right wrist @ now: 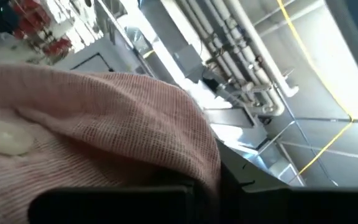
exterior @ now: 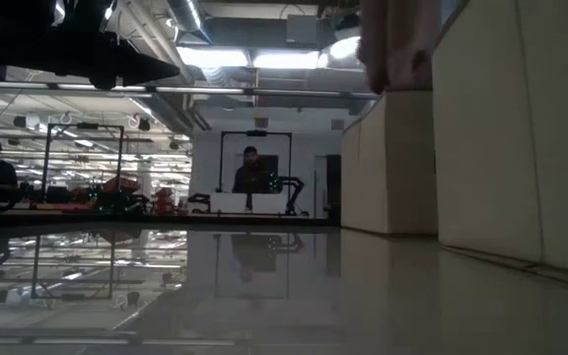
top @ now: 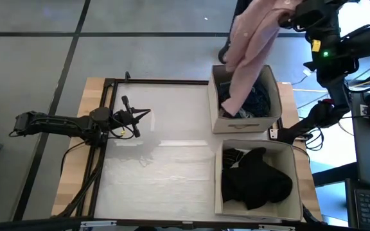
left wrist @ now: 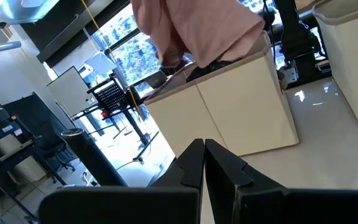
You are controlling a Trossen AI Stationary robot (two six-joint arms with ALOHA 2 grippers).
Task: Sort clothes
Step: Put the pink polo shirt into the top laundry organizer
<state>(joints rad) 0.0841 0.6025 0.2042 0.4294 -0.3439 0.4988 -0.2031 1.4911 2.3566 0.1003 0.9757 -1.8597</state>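
A pink garment hangs from my right gripper, which is shut on it high above the far cardboard box. The garment's lower end reaches into that box, onto dark blue clothes. The near box holds black clothes. My left gripper is shut and empty, above the table's left part. The left wrist view shows the pink garment over the far box. My right gripper holds the pink garment by its upper end, with bunched fabric between the fingers; the fingers themselves show black at the bottom of the right wrist view. The garment hangs slack below the gripper, and its lower end lies inside the far box.
The two beige boxes stand side by side along the table's right edge. The white table top lies to their left. My left arm stretches in from the left. People show in the room beyond the table.
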